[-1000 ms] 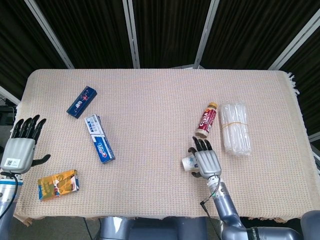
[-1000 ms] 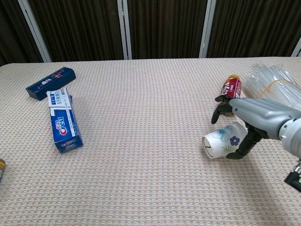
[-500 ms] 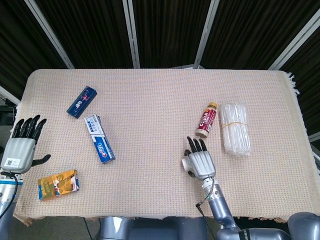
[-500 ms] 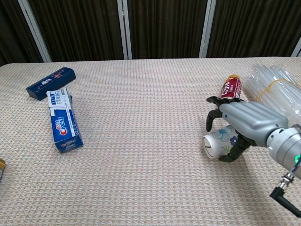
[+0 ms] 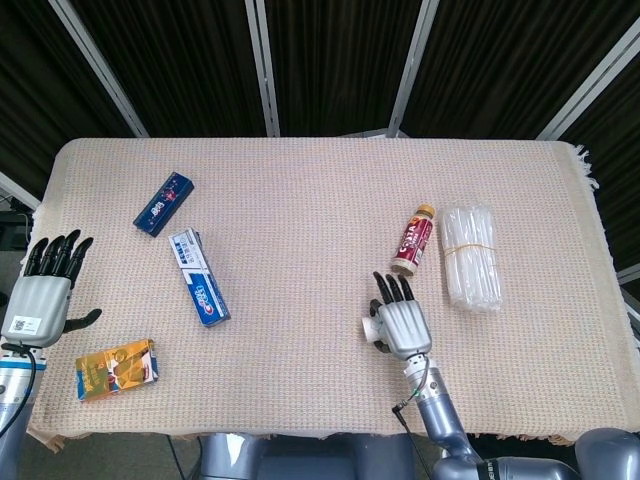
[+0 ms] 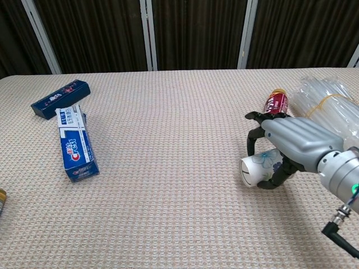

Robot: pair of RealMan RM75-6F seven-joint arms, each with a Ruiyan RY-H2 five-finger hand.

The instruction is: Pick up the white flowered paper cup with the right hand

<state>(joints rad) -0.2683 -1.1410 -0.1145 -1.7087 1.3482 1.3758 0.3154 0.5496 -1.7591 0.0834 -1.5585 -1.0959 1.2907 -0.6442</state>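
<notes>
On the surface (image 5: 300,200), right hand (image 6: 291,143) over the flowered paper cup (image 6: 259,168).
Its fingers (image 6: 253,128) curl around the sideways-lying cup; left hand (image 5: 45,290) hangs open, fingers spread.

I see a table (image 5: 300,180) under a beige woven cloth (image 6: 168,224). Behind it hang dark curtains (image 5: 330,60) with pale metal bars (image 5: 262,65).

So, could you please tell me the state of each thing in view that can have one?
paper cup: on its side, mouth facing left
right hand: fingers curled around the cup
left hand: fingers apart, holding nothing
bottle: lying down, capped
Crest box: lying flat
</notes>
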